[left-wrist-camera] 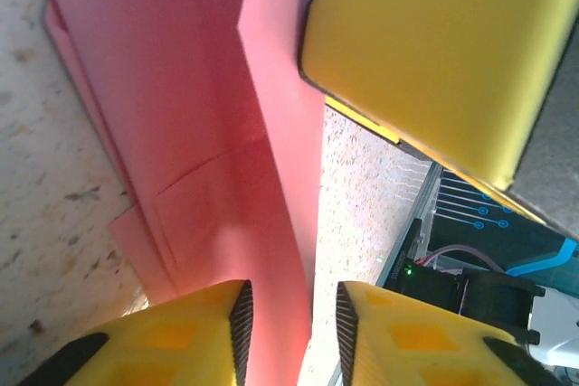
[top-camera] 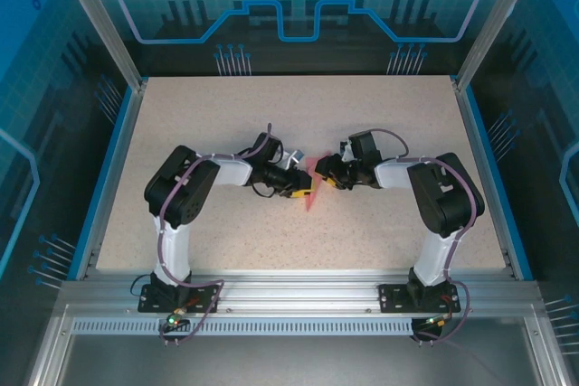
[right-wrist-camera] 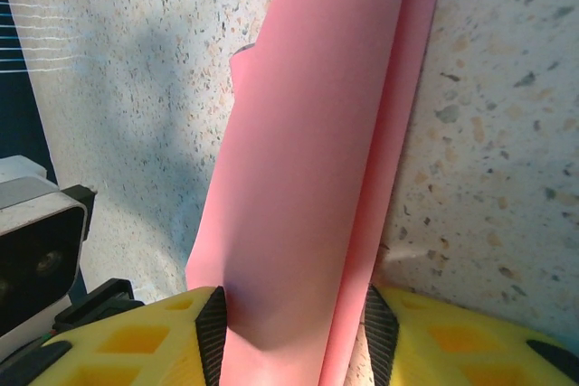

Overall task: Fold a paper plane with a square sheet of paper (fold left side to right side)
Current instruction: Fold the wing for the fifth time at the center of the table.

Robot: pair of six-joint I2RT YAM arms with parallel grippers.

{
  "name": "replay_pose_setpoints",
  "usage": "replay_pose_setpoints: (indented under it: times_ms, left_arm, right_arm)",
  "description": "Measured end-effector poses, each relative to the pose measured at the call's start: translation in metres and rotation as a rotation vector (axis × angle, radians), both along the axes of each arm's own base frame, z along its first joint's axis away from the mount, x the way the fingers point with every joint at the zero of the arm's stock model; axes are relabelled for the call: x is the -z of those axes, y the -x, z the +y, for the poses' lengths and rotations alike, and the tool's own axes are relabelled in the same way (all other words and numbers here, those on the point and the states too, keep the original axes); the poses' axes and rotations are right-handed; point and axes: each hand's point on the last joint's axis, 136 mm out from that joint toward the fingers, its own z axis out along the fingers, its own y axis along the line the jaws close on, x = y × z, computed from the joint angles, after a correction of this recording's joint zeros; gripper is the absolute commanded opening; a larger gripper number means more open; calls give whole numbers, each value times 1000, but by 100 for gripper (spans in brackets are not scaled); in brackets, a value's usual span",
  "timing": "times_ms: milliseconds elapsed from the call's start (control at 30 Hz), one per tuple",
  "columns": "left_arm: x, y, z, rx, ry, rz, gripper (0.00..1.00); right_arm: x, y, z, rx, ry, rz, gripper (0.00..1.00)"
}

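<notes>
Two sets of yellow fingers meet at mid-bench [top-camera: 226, 106], where we see the paper plane [top-camera: 312, 189], a narrow folded pink strip, between them. Our left fingers [left-wrist-camera: 289, 318] stand slightly apart around a raised fold, and our right fingers [right-wrist-camera: 291, 332] stand open around its rolled layers.

light: bright, even | shadows: soft grey on table [right-wrist-camera: 136, 88] | wrist views: near yellow pads blurred
</notes>
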Motion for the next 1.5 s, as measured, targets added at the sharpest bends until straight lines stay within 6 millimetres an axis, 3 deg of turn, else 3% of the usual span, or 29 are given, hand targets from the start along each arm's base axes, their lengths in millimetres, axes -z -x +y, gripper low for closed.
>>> replay_pose_setpoints:
  times_ms: [133,367,767,1067,1500]
  left_arm:
    - [-8,-2,13,-29,0,-1,36]
    - [-19,-22,34,-95,8,-18,36]
    - [-9,-44,21,-86,18,-14,35]
    - [-7,-48,4,-53,25,-20,35]
    - [4,-53,1,-57,-9,-3,7]
  right_arm:
    - [0,0,0,0,1,2,47]
    - [0,0,0,0,1,2,46]
    - [0,0,0,0,1,2,46]
    - [1,0,0,0,1,3,46]
    - [1,0,0,-2,2,1,46]
